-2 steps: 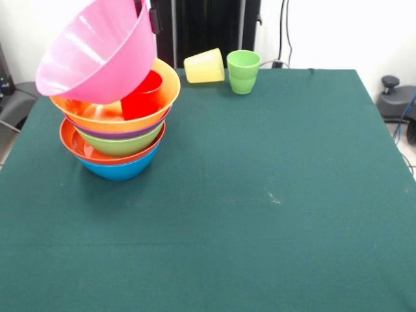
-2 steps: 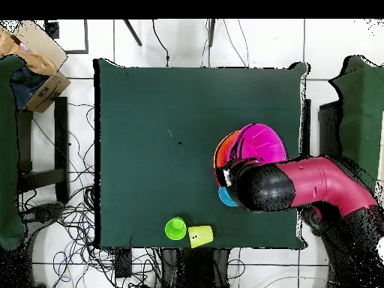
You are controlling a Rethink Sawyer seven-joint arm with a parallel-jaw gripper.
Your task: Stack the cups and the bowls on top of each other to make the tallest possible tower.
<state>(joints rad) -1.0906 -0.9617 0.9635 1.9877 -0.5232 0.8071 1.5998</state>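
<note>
A: We have the pink bowl (image 1: 97,55) tilted in the upper left of the front view, its rim leaning out past the tower (image 1: 117,127). The end effector (image 1: 148,16) shows only as a dark piece at the bowl's upper rim, so we judge it is gripping that rim.

B: Agreed, though the fingers themselves are hidden. Before letting go, we should level the bowl and centre it over the yellow-orange bowl (image 1: 166,88), or it may slide off.

A: The red cup (image 1: 144,94) sits inside that top bowl, so the pink one may rest on it rather than nest.

B: Everything is glossy, smooth plastic, round and slippery. On the green tabletop (image 1: 260,195), the yellow cup (image 1: 204,65) lies on its side beside the upright green cup (image 1: 244,70), top centre.
</note>
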